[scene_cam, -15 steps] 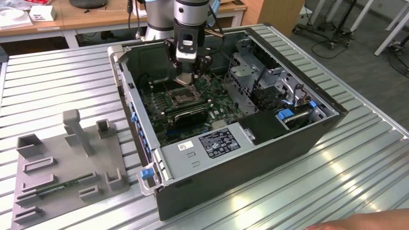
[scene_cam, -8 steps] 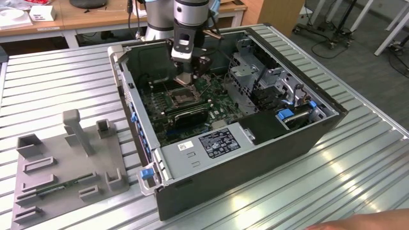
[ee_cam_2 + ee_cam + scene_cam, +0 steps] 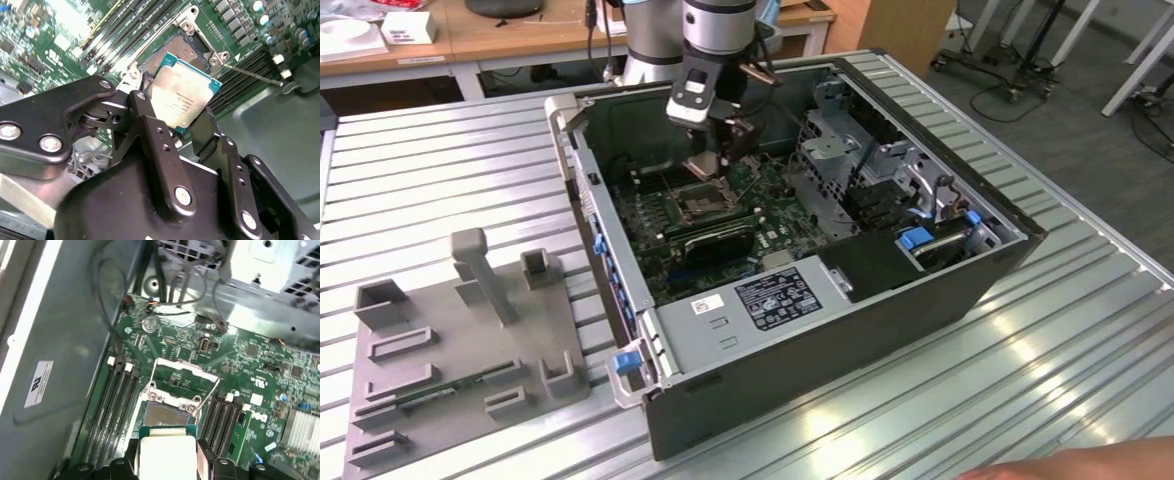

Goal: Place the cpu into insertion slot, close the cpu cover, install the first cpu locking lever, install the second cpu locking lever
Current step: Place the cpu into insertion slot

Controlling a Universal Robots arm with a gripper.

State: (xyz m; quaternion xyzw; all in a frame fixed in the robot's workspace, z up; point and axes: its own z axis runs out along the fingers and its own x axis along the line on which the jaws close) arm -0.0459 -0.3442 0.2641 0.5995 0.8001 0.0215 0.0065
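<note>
We see the gripper (image 3: 708, 160) reaching down into the open computer case (image 3: 961, 290). Its jaws are closed on the chip (image 3: 184, 92), with one finger (image 3: 150, 132) against each of two opposite edges. The chip's dull silver top faces the camera in the second wrist view, and it sticks out past the fingertips.

Straight beyond the jaws lies the socket (image 3: 162, 415), dark and bare inside its silver rim. The chip (image 3: 167, 452) hangs just short of it and is not yet seated. In the exterior view there is a gap between the gripper's tip and the socket (image 3: 698, 203).

On the far side of the socket from the jaws, the cover (image 3: 182, 372) stands swung open. A thin metal lever (image 3: 250, 72) runs off to one side of the socket, unhooked. Long black memory slots (image 3: 115, 405) flank the socket on the green board (image 3: 260, 360). Well apart from the jaws, outside the case, a person's hand (image 3: 1081, 465) rests on the ribbed table (image 3: 440, 170).
</note>
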